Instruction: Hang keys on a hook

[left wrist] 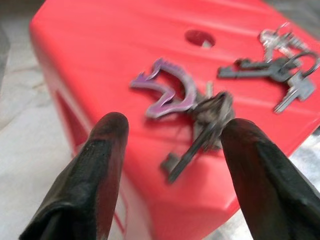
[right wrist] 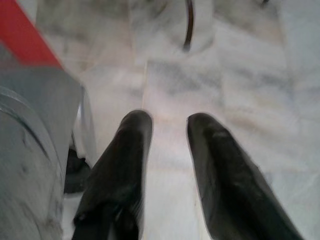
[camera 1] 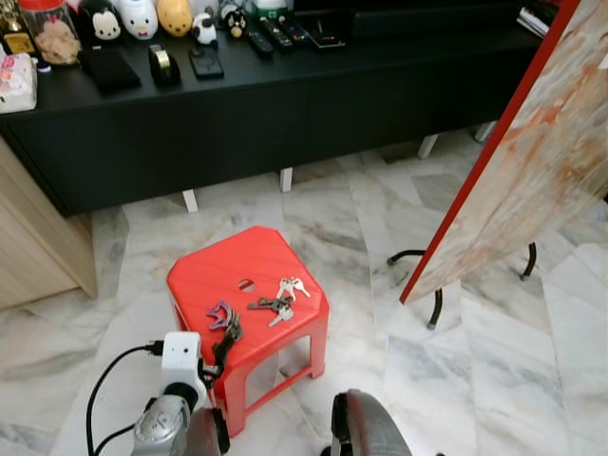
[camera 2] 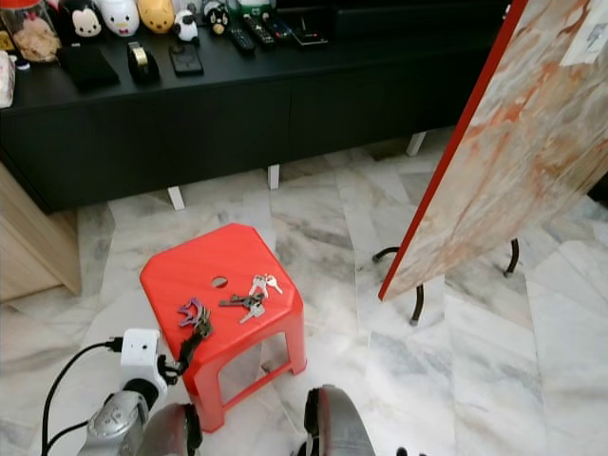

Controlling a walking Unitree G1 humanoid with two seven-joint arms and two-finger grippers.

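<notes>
Two black fingers (left wrist: 107, 150) of the left gripper (left wrist: 172, 145) stand spread wide, with nothing between them, and they point straight at the red stool (camera 1: 214, 271). Just beyond their tips, between the two of them as the wrist camera looks, lies the bunch of keys with the purple tag (left wrist: 167, 90), near the stool's front left edge. One dark key of this bunch lies on the stool top, pointing toward the fingers. The bunch's long axis runs from the purple tag down to that dark key, roughly along the line of approach, so I judge the fingers should close across it, from the two sides.

Farther on the stool top, to the right of the small round hole (camera 1: 246, 284), lies a second bunch of keys (camera 1: 281, 298), silver and dark, clearly apart from the first.

The right gripper (right wrist: 167, 150) hangs low over the marble floor (camera 1: 494, 361), its fingers a little apart and empty. The left arm is plainly nearer to the keys. I cannot make out any hook.
</notes>
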